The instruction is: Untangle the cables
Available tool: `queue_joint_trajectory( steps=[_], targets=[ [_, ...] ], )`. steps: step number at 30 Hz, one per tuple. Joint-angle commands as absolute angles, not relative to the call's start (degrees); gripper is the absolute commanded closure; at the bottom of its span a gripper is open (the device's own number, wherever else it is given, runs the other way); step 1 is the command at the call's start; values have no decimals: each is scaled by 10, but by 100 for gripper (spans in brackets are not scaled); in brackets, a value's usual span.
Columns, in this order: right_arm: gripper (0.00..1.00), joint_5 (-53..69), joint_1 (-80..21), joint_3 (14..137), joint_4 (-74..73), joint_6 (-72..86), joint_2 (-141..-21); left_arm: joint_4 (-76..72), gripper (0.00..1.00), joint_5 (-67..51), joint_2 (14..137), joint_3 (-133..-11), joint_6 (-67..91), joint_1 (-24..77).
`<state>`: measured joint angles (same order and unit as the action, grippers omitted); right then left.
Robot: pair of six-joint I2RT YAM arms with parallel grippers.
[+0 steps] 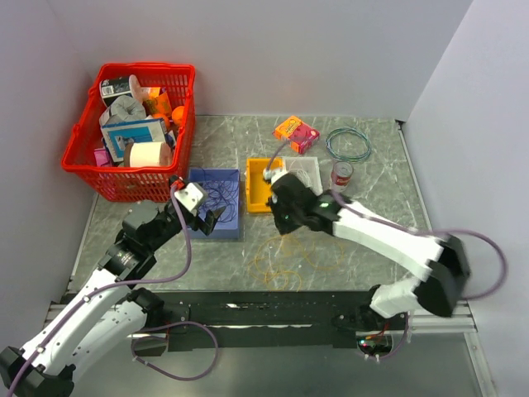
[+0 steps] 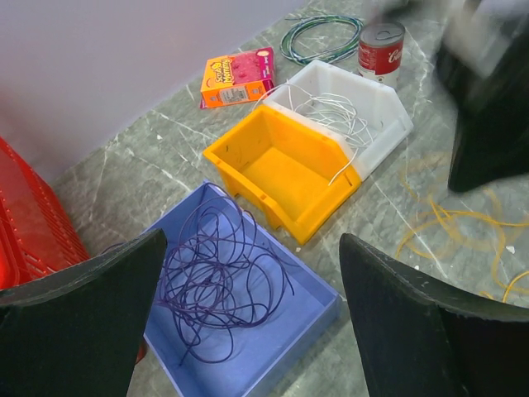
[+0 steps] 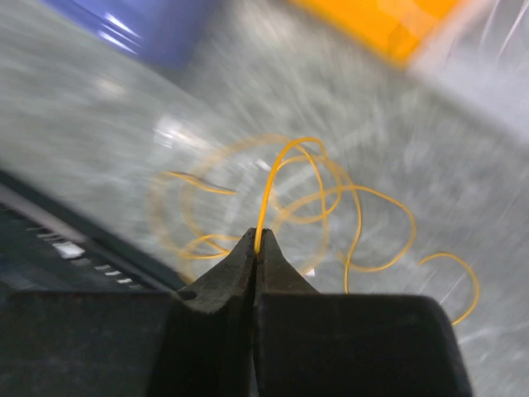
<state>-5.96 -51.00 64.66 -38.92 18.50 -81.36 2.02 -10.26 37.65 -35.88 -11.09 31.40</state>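
The cables lie in several places. A dark purple tangle sits in a blue tray. White wire lies in a white bin. Yellow-orange loops are spread on the table in front of the bins. My right gripper is shut on one strand of the yellow-orange cable, which rises from between its tips. My left gripper hangs open above the blue tray's near end, with nothing between its fingers.
A yellow bin stands between the blue tray and the white bin. A red basket full of items is at the back left. A teal wire coil, a soup can and an orange-pink box sit at the back right.
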Motion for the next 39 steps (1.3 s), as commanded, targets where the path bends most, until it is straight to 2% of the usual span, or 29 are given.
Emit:
queue_joint_trajectory(
  steps=[1, 6, 12, 16, 21, 28, 31, 32, 36, 39],
  targets=[
    [100, -4, -512, 750, -398, 69, -673, 9, 8, -116, 367, -355, -109, 311],
    [100, 73, -512, 857, -422, -5, -606, 4, 8, -129, 367, -352, -112, 311],
    [100, 127, -512, 961, -399, -40, -597, 4, 8, -147, 370, -357, -115, 311],
    [100, 167, -511, 983, -376, -48, -611, 4, 7, -195, 372, -368, -122, 311],
    [100, 185, -512, 1022, -369, -54, -642, -35, 7, -315, 400, -376, -94, 322],
    [100, 200, -512, 1039, -342, -61, -637, -57, 7, -355, 448, -403, -126, 408],
    [100, 227, -512, 1029, -329, -66, -629, -70, 14, -360, 463, -420, -134, 425],
    [100, 255, -512, 1020, -323, -69, -627, -74, 21, -362, 467, -424, -140, 427],
    [100, 282, -512, 1000, -309, -81, -613, -68, 36, -363, 487, -444, -201, 432],
    [100, 284, -511, 995, -302, -82, -611, -62, 54, -368, 499, -449, -201, 438]
  ],
)
